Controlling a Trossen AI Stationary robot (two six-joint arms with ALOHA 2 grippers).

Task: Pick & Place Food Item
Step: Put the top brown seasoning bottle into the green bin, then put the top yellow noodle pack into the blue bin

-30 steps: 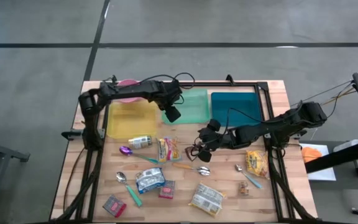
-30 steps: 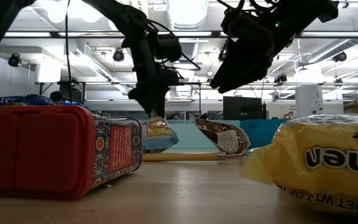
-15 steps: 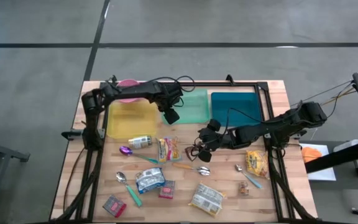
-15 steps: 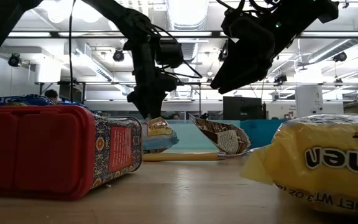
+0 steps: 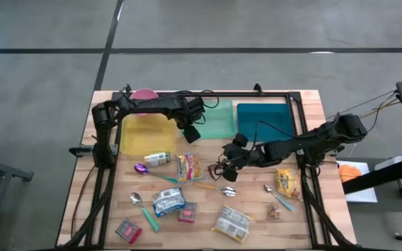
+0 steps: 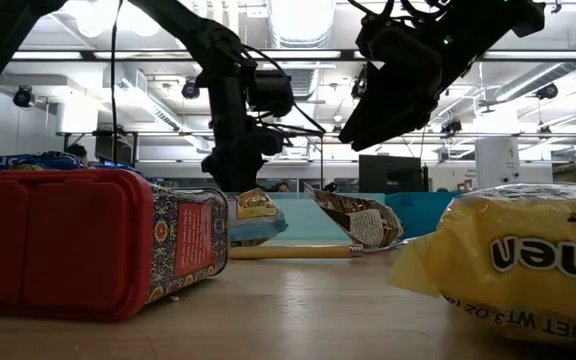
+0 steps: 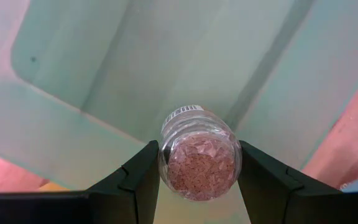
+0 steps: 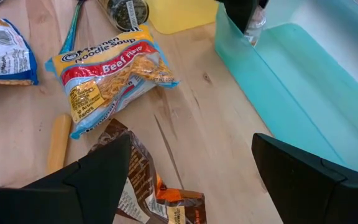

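Nearest the table's front edge, well short of the light green tray (image 5: pixel 218 118), I see a red tin (image 6: pixel 88 240) and a yellow noodle packet (image 6: pixel 513 260) lying on the wood, with more packets and spoons (image 5: pixel 139 202) scattered around them. Closer to the tray, a beef noodle packet (image 8: pixel 107 78) lies flat with a brown wrapper (image 8: pixel 145 186) just beside it. My right gripper (image 5: pixel 223 169) hangs above that brown wrapper, jaws spread wide and holding nothing. At the tray's near left corner my left gripper (image 5: pixel 190 131) is clamped on a small clear spice jar (image 7: pixel 199 155) filled with reddish-brown flakes; both fingers (image 7: pixel 135 180) press against the jar's sides, and the jar sits over the tray's inner wall and floor, though I cannot tell whether it touches the bottom. A yellow tray (image 5: pixel 145 134) lies just to the left of the green one and a darker teal tray (image 5: pixel 265 120) just to its right. Beyond the yellow tray, a pink bowl (image 5: pixel 144 93) sits at the table's far edge.
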